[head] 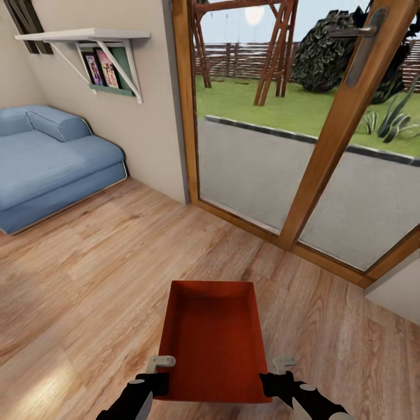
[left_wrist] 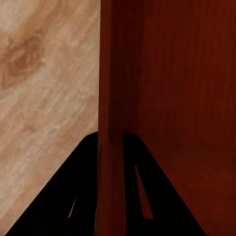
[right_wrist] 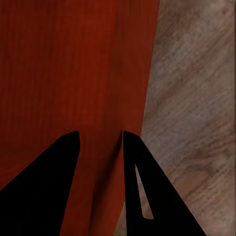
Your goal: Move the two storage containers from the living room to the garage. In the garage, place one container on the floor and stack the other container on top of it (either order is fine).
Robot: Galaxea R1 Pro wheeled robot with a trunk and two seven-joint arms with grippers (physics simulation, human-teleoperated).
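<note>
One orange-red storage container (head: 213, 341). Two claws, left claw (head: 160, 373) and right claw (head: 279, 376). One blue sofa (head: 52, 160). One wall shelf (head: 87, 36) with two pictures (head: 102, 69). One glass door (head: 303, 122).

Two black arms with pale grey patches near the wrists. Left gripper (head: 157, 382) black at the base, with a light grey metal bracket on top; right gripper (head: 279, 382) alike. Up close, flat black wedge-shaped fingers (left_wrist: 81, 196), each cut by a narrow slot (right_wrist: 140, 194). No visible cables, screws or markings.
</note>
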